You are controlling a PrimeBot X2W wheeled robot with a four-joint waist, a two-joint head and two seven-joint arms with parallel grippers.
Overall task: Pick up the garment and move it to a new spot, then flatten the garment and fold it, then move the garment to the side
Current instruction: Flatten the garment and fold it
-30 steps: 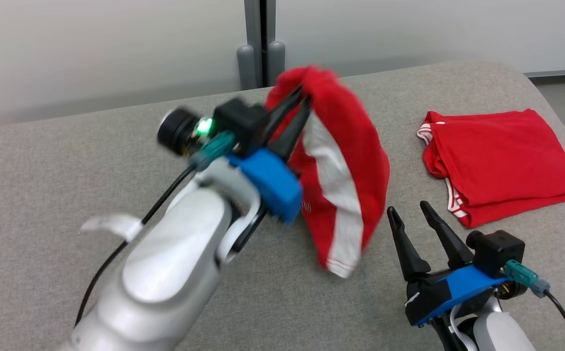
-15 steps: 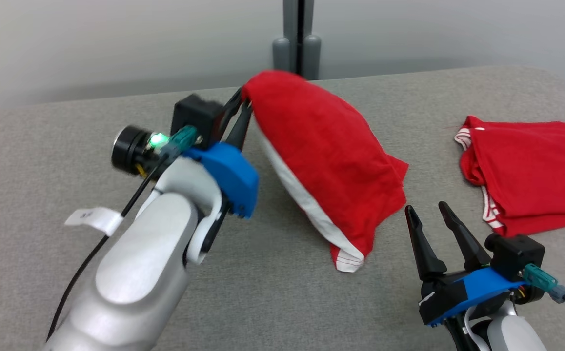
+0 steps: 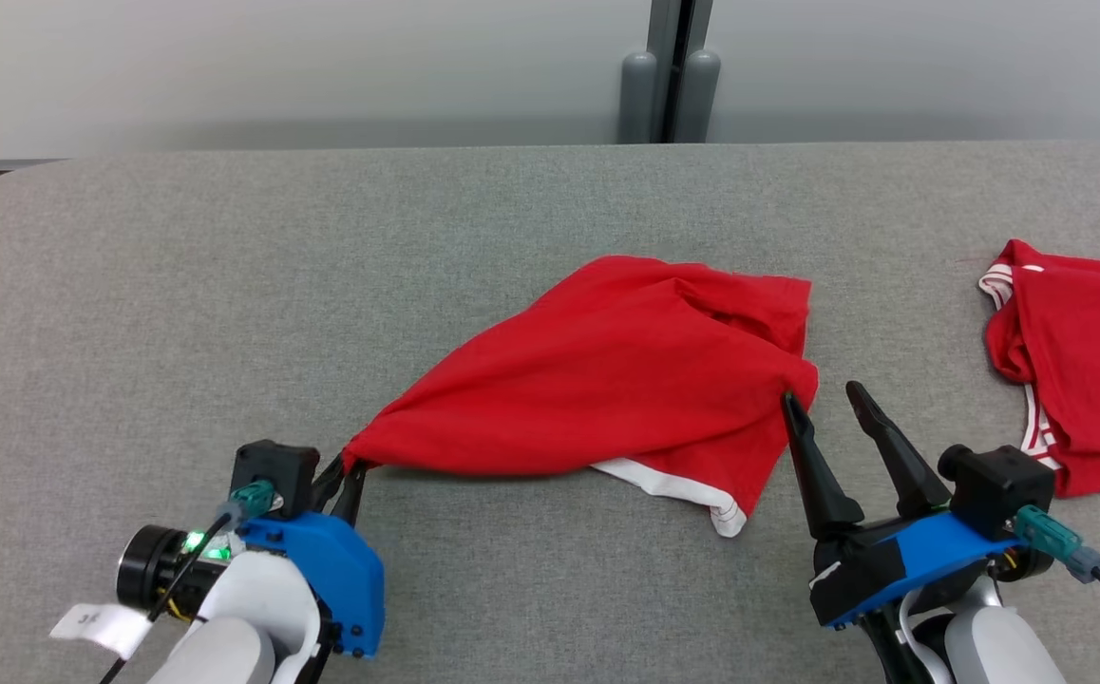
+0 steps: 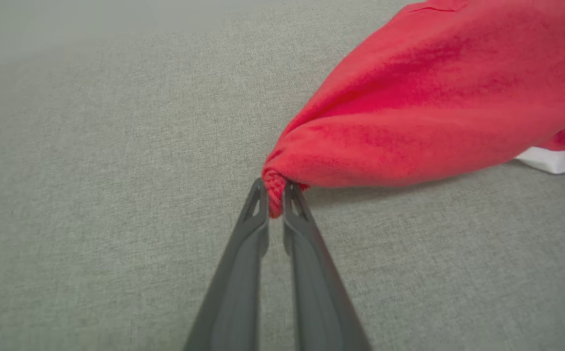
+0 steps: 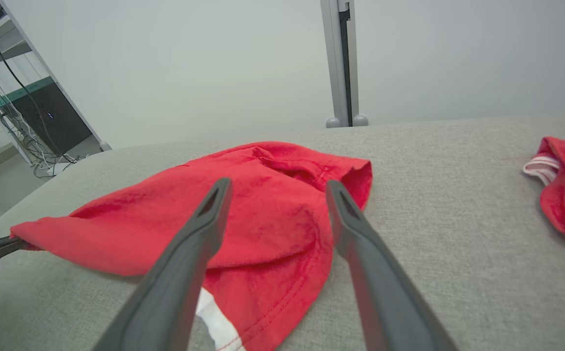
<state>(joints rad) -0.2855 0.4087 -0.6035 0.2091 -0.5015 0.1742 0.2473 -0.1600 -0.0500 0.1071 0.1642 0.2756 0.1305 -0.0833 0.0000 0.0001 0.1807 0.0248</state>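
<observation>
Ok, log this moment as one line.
left gripper: shut on garment corner | right gripper: open, at garment's right edge | garment: on table, unflattened | second garment: folded, far right

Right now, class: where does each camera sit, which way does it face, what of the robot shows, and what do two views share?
Head view: on the head, facing forward and down at the table; left gripper lower left, right gripper lower right.
Left wrist view: left wrist, along its fingers, shut on the garment.
Right wrist view: right wrist, along its open fingers, over the garment toward the wall.
Shared: head and right wrist views both show the folded garment.
</observation>
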